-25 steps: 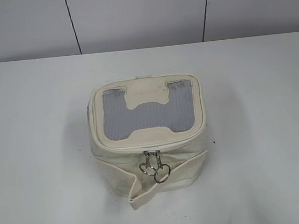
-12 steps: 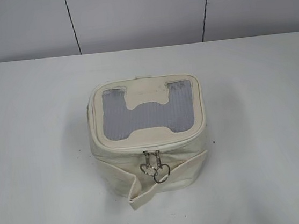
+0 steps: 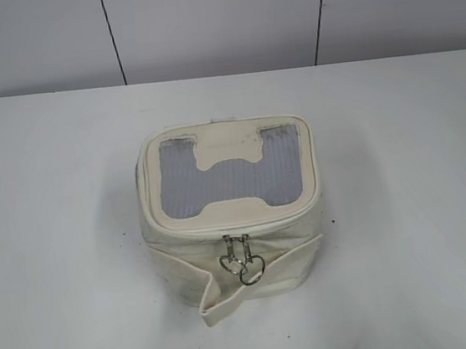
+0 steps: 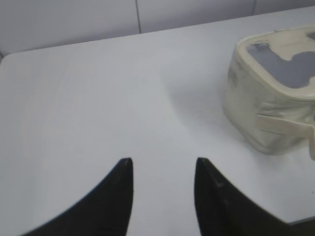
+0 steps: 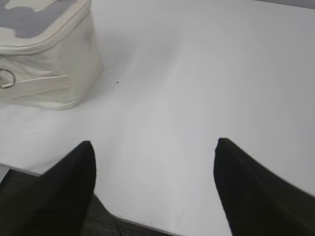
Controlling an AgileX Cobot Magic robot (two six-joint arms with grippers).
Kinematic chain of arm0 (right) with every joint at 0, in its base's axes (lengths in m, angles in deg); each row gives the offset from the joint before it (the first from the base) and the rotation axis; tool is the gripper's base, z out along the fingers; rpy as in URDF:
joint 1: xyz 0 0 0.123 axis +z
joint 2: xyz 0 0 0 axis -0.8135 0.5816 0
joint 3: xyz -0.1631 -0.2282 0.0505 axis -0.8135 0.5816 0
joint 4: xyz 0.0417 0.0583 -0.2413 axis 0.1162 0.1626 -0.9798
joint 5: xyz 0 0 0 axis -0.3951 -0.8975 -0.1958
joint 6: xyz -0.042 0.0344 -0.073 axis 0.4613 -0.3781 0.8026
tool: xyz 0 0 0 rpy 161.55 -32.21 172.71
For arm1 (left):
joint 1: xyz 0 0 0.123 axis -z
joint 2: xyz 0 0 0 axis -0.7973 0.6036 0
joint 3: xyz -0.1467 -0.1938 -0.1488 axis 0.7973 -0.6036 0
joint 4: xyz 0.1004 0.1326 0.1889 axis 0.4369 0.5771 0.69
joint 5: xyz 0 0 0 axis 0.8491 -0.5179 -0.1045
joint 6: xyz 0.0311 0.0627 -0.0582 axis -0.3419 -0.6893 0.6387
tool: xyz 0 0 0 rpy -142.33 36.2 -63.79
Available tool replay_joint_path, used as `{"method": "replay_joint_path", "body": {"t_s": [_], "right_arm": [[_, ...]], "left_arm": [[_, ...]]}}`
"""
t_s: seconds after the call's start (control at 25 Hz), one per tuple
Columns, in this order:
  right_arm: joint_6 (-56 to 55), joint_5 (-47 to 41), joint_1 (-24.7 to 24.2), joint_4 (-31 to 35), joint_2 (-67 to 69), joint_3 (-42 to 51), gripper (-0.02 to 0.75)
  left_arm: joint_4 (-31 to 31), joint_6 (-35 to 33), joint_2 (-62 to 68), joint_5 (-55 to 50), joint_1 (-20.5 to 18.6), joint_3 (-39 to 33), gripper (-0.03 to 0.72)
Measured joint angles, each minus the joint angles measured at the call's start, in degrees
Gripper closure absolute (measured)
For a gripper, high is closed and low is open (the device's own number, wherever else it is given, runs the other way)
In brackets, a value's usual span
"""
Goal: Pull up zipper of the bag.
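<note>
The cream-white bag (image 3: 235, 250) stands in the middle of the white table, its grey mesh top panel (image 3: 230, 181) with the H-shaped patch facing up. The cream zipper (image 3: 230, 222) runs round the top rim. Two silver sliders with ring pulls (image 3: 241, 262) hang side by side at the front, above the folded band (image 3: 262, 279). The bag also shows in the left wrist view (image 4: 268, 118) and the right wrist view (image 5: 47, 73). My left gripper (image 4: 163, 161) is open and empty, left of the bag. My right gripper (image 5: 153, 142) is open and empty, right of the bag. Neither shows in the exterior view.
The white table (image 3: 56, 245) ends at a grey panelled wall (image 3: 215, 21) behind. The table's near edge (image 5: 147, 227) shows under my right gripper, with dark floor below it.
</note>
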Motion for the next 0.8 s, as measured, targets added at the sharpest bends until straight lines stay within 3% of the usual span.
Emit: {"method": "replay_joint_path", "body": {"t_s": [0.2, 0.8], "right_arm": [[0.0, 0.0, -6.7, 0.0, 0.0, 0.0, 0.159], [0.0, 0.1, -8.1, 0.0, 0.0, 0.1, 0.159]], "left_arm": [[0.0, 0.0, 0.0, 0.0, -4.7, 0.0, 0.377], [0.0, 0.0, 0.0, 0.0, -4.8, 0.0, 0.381]]}}
